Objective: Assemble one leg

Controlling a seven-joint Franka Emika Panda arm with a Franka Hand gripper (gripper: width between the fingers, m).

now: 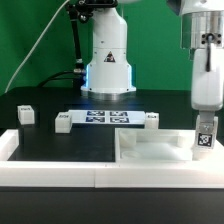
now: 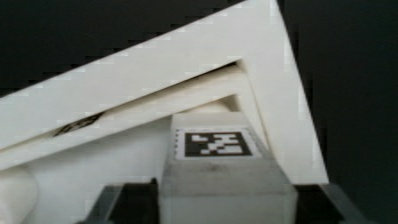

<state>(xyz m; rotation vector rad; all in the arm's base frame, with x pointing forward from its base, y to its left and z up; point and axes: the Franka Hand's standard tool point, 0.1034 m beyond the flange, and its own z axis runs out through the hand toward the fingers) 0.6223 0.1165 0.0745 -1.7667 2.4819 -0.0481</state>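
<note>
My gripper (image 1: 205,116) is at the exterior view's right, shut on the leg (image 1: 205,136), a small white upright post with a black-and-white tag. It holds the leg upright at the right-hand corner of the wide white panel (image 1: 140,153) with raised edges. In the wrist view the leg (image 2: 217,150) fills the space between the dark fingers (image 2: 128,203), with the gripper (image 2: 219,208) closed on its sides. The panel's corner (image 2: 267,60) lies just beyond it. I cannot tell whether the leg's lower end touches the panel.
The marker board (image 1: 105,118) lies at the middle of the table before the robot base (image 1: 107,70). Three more white posts lie loose: one at the far left (image 1: 25,114), one at the board's left end (image 1: 63,122), one at its right end (image 1: 152,120).
</note>
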